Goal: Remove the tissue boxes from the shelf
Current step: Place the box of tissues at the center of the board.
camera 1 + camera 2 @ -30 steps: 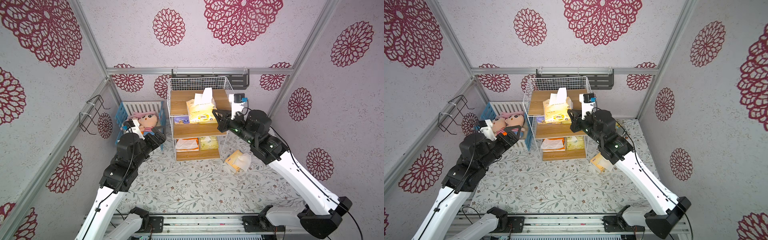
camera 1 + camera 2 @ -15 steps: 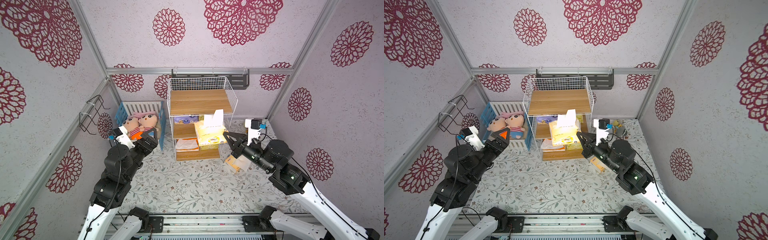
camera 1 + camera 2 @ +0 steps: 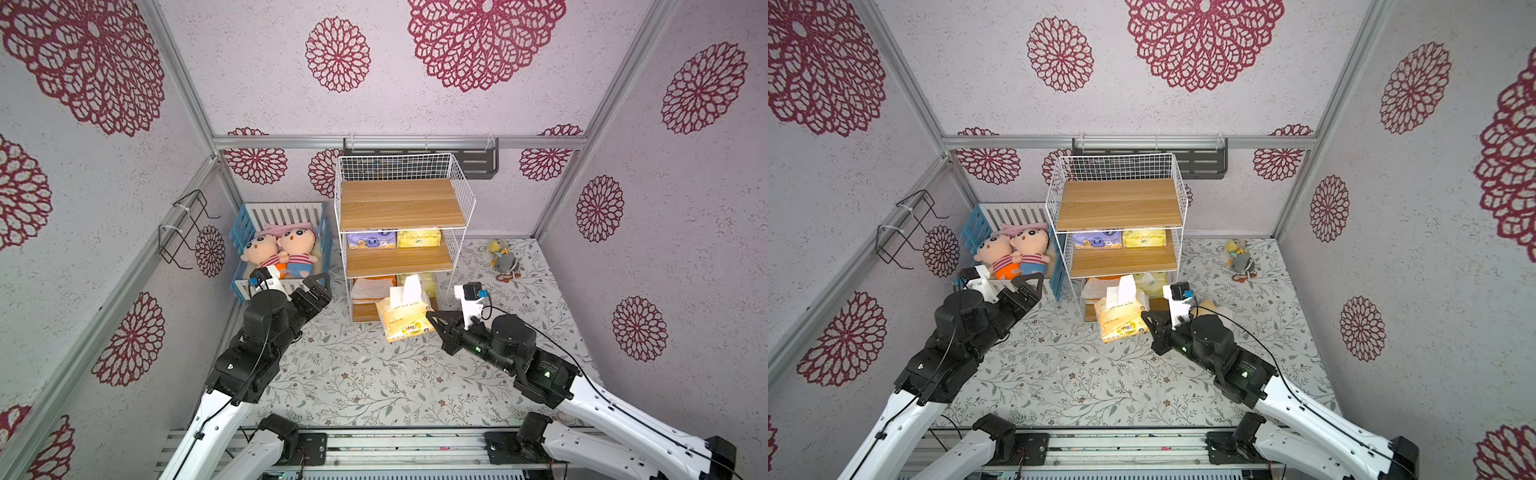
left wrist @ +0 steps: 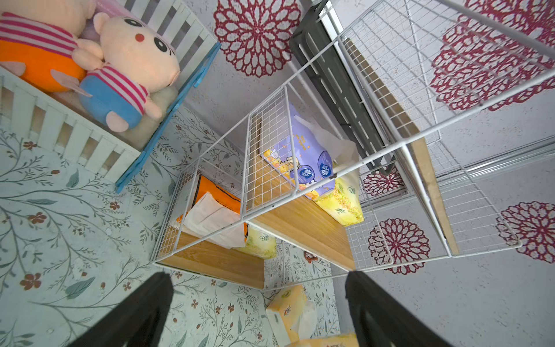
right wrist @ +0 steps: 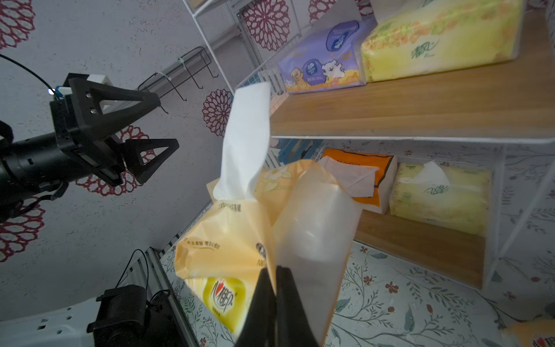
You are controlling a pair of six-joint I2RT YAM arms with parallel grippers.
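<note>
Pale-orange tissue pack [image 3: 405,318] hangs by its wrapper from the clenched right gripper [image 3: 432,321], mid-frame; left gripper [image 3: 318,286] gapes wide.

The pale yellow-orange pack [image 5: 222,255] is showing "心相印" on its front; the upper yellow-green pack [image 5: 435,45] is wearing green "清风", the lower yellow-green pack [image 5: 441,198] is carrying the same mark; badges on the purple pack [image 5: 324,60] are blurring out.

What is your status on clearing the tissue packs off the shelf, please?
Right end effector shut on pale yellow-orange pack, off the shelf. Left end effector open, empty. Shelved: purple pack, orange pack, two yellow-green packs. Nothing blocking.
</note>
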